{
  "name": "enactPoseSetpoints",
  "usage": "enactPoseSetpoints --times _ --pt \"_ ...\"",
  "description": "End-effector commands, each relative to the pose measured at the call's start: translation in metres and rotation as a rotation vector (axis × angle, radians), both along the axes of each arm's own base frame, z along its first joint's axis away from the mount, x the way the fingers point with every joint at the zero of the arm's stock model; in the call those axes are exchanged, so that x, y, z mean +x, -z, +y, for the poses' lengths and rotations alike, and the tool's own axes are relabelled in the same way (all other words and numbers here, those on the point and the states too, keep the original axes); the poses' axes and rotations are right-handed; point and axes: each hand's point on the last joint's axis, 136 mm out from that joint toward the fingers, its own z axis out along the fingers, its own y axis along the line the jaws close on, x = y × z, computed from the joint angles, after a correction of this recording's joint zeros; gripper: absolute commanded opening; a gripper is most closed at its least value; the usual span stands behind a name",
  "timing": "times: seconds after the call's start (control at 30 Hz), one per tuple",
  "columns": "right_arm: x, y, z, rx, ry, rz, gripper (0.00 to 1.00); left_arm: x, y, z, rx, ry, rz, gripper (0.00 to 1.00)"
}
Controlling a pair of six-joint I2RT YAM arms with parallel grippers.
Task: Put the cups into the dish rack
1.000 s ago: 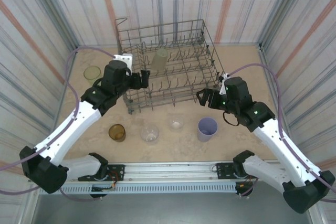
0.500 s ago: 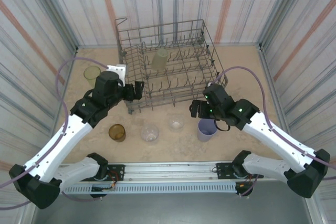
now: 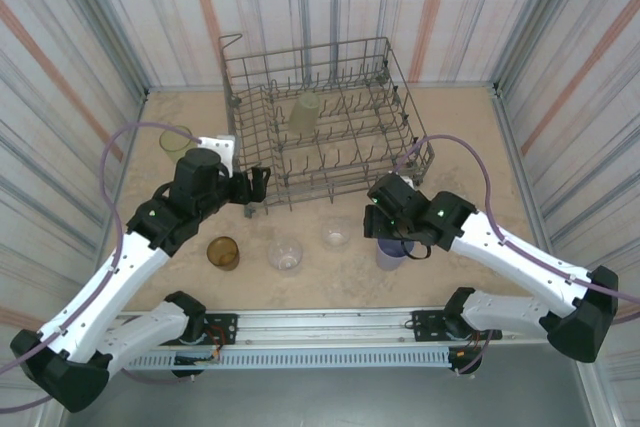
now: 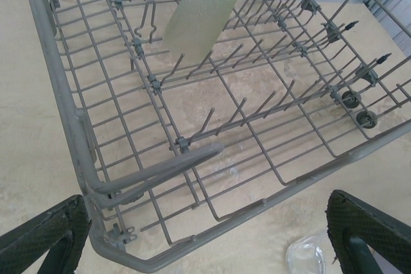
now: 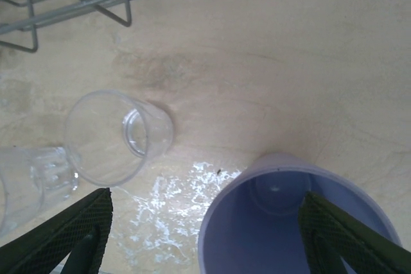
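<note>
The grey wire dish rack (image 3: pixel 250 117) stands at the back middle with a pale yellow-green cup (image 3: pixel 304 112) upside down on its tines, also seen as the yellow-green cup (image 4: pixel 199 14) in the rack (image 4: pixel 70 126). On the table lie a second yellow-green cup (image 3: pixel 175 137), an amber cup (image 3: pixel 223 252), two clear cups (image 3: pixel 285 254) (image 3: pixel 336 236) and a lavender cup (image 3: pixel 393 252). My right gripper (image 3: pixel 385 225) (image 5: pixel 205 235) is open, just above the lavender cup's (image 5: pixel 282 222) left wall. My left gripper (image 3: pixel 257 184) (image 4: pixel 205 248) is open at the rack's near-left corner, holding nothing.
Striped walls close in the table on three sides. Purple cables loop over both arms. In the right wrist view the two clear cups (image 5: pixel 119 136) (image 5: pixel 32 181) stand just left of the lavender one. A clear cup (image 4: pixel 311 258) sits in front of the rack's near rail.
My right gripper came down and left from the rack's right side toward the lavender cup, its fingers drawing closer. My left arm pulled back from the rack toward the near left.
</note>
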Motion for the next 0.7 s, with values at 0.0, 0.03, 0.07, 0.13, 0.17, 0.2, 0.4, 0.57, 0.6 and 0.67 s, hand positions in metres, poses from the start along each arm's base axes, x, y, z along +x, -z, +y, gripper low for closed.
enactPoseSetpoints --times 0.0,0.03,0.07,0.13,0.17,0.2,0.4,0.57,0.6,0.67 --pt "-0.006 0.005 -0.012 -0.058 0.064 0.018 0.76 -0.005 0.002 0.0 -0.018 -0.001 0.015 0.99" --pt "-0.007 0.007 -0.011 -0.059 0.065 0.018 0.74 -0.004 0.001 0.0 -0.021 -0.004 0.012 0.99" --pt "-0.009 0.01 -0.01 -0.059 0.064 0.023 0.72 -0.004 0.002 -0.001 -0.023 -0.003 0.013 0.99" --pt "-0.011 0.013 -0.007 -0.057 0.06 0.032 0.68 -0.004 0.001 -0.002 -0.028 0.0 0.012 0.99" --pt "-0.011 0.015 -0.006 -0.056 0.059 0.035 0.67 -0.004 0.002 -0.002 -0.027 0.003 0.016 0.99" --pt "-0.012 0.016 -0.005 -0.057 0.059 0.037 0.67 -0.004 0.003 -0.002 -0.027 0.003 0.016 0.99" --pt "-0.013 0.027 0.0 -0.066 0.061 0.059 0.56 -0.006 0.011 -0.001 -0.02 0.0 0.037 0.99" --pt "-0.014 0.036 0.002 -0.066 0.065 0.074 0.48 -0.008 0.015 0.002 -0.012 -0.007 0.046 0.99" --pt "-0.014 0.037 0.002 -0.066 0.066 0.075 0.45 -0.009 0.016 0.002 -0.014 -0.008 0.047 0.99" --pt "-0.014 0.038 0.003 -0.062 0.069 0.073 0.45 -0.009 0.018 0.003 -0.015 -0.013 0.049 0.99"
